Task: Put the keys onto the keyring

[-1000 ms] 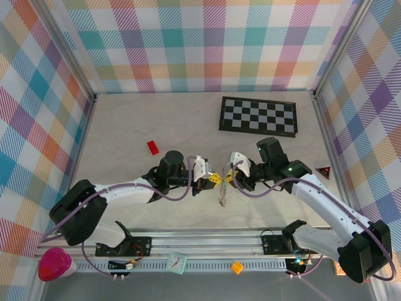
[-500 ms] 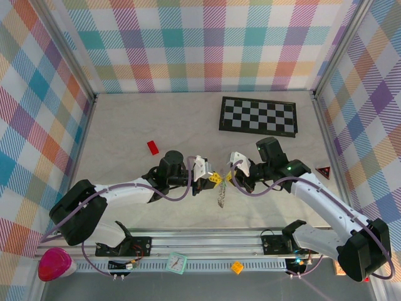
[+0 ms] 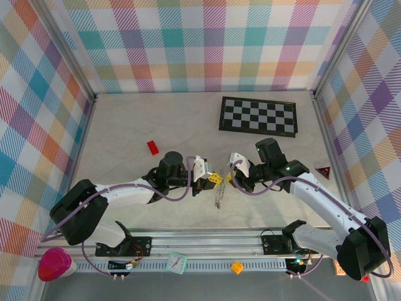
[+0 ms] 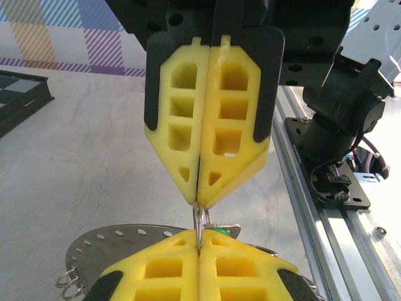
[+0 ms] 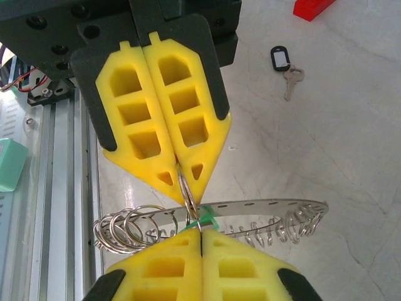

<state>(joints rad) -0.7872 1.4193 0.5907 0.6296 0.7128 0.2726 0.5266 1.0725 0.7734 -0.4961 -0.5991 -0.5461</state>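
Two grippers meet tip to tip low in the centre of the overhead view, the left gripper (image 3: 213, 179) reaching in from the left and the right gripper (image 3: 229, 178) from the right. Both sets of yellow fingers are pressed fully together, and each wrist view shows a thin wire loop of the keyring (image 3: 218, 196) running from one pinched pair of tips into the other. The rest of the ring, a perforated band fringed with small wire loops, hangs below the meeting point above the table (image 3: 138, 119). A sliver of the green-headed key (image 5: 207, 220) sits right where the tips meet; whether either pair actually clamps it cannot be told. The black-headed key (image 5: 283, 63) lies flat on the table at the upper right of the right wrist view, well apart from the ring. Compared with a second ago, the right arm has edged slightly lower and its fingers have closed; the hanging ring has shifted with it. The left arm has kept its place, as has the red block (image 3: 153, 147).
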